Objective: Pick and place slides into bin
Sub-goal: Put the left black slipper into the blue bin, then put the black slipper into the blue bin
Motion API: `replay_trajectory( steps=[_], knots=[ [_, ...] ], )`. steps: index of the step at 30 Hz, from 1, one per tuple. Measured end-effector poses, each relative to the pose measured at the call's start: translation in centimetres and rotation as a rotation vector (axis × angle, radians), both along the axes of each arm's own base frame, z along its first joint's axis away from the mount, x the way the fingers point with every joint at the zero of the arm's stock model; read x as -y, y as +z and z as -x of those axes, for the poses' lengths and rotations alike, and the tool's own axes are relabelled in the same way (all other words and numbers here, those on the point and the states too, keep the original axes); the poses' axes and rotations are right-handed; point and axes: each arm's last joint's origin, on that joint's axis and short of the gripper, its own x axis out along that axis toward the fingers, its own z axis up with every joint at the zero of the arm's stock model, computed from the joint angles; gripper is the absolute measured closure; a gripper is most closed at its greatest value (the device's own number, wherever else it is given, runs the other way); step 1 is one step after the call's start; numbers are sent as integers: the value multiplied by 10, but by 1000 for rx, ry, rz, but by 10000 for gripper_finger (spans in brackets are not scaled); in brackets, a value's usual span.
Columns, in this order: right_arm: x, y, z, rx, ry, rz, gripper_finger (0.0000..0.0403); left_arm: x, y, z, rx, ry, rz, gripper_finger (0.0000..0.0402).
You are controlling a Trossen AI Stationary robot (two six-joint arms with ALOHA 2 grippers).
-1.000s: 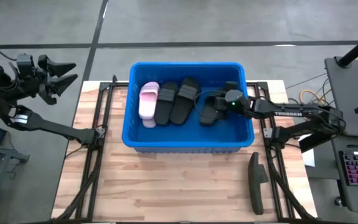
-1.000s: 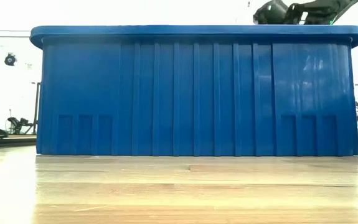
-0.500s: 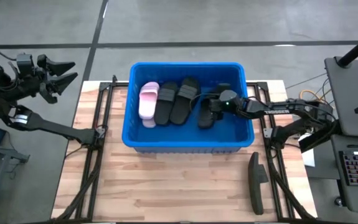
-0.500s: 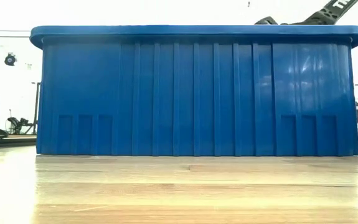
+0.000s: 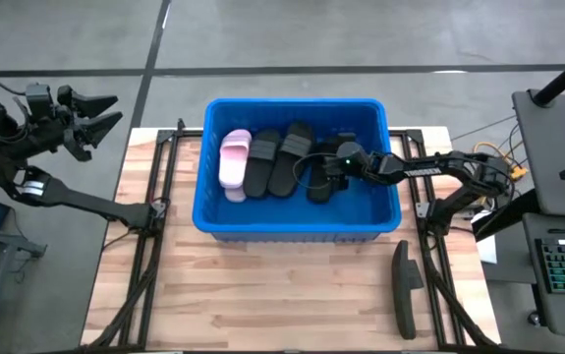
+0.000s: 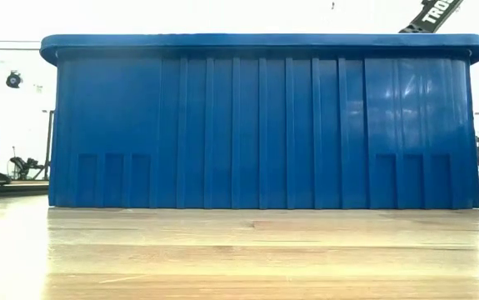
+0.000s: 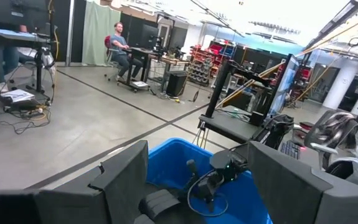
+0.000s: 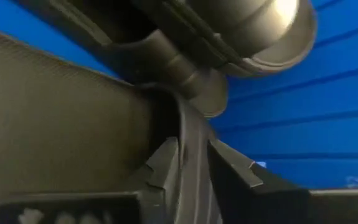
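Note:
The blue bin (image 5: 297, 102) stands at the table's far middle and fills the low view (image 6: 264, 125). In it lie a pale pink slide (image 5: 234, 157) and two black slides (image 5: 260, 165) (image 5: 290, 155) side by side. My right gripper (image 5: 333, 165) reaches into the bin from the right, below the rim, and is just opening to let go of another black slide (image 5: 318, 185). My left gripper (image 5: 93, 110) is open and empty, raised beyond the table's far left corner. Its wrist view looks at the bin (image 7: 166, 155) from afar. My right gripper has a thin edge of the black slide (image 8: 191, 134) between its two parting fingers (image 8: 165, 163). It comes from the table's right, slanting down into the bin. The slide (image 8: 73, 106) reaches from the fingers toward the other black slides. Whether it rests on the bin's floor does not show.
A dark long thing (image 5: 403, 290) lies on the wooden table at the near right, beside the black frame rails. The near half of the table (image 5: 282, 285) is bare wood. People sit at desks in the room beyond (image 7: 119, 37).
My right gripper has gone toward the table's left and down inside the bin, sinking below the rim in the low view. The black slide in its fingers has gone with it, closer to the other black slides.

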Motion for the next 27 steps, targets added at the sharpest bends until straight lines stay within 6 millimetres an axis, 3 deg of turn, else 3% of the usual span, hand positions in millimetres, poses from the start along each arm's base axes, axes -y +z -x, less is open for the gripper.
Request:
replay_trajectory(
  steps=[8, 14, 21, 27],
  knots=[
    [1, 23, -6, -73, -28, -159, 258, 0, 0, 0, 0, 1, 0, 142],
    [4, 58, -12, -67, -142, -284, 209, -1, 0, 1, 0, 36, -2, 142],
    [5, 123, -25, 110, -262, -366, 197, -1, 0, 1, -2, 51, -5, 142],
    [-24, 201, -30, 380, -245, -625, 210, -1, -2, -1, -12, 51, -7, 142]
  ],
)
